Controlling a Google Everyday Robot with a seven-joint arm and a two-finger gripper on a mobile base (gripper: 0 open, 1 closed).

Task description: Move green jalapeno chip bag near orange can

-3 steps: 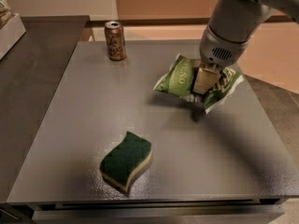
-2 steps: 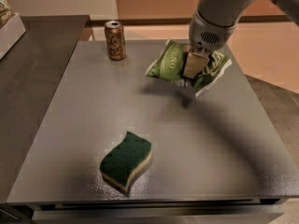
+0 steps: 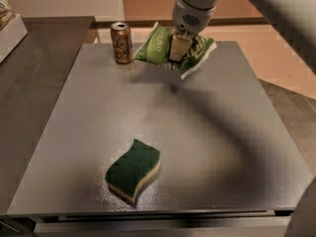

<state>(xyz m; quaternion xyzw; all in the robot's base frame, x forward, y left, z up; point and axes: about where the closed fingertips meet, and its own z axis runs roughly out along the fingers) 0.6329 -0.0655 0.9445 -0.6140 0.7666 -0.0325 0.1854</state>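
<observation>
Glossy green, crinkled and white-edged, the green jalapeno chip bag [image 3: 154, 44] is hanging tilted above the far side of the grey table [image 3: 222, 147], its left corner just beside the orange can [image 3: 121, 42]. The gripper [image 3: 177, 58] is clasping the bag's middle from above. Compared with the earlier frames, both are now sitting farther left and farther back, closer to the can.
</observation>
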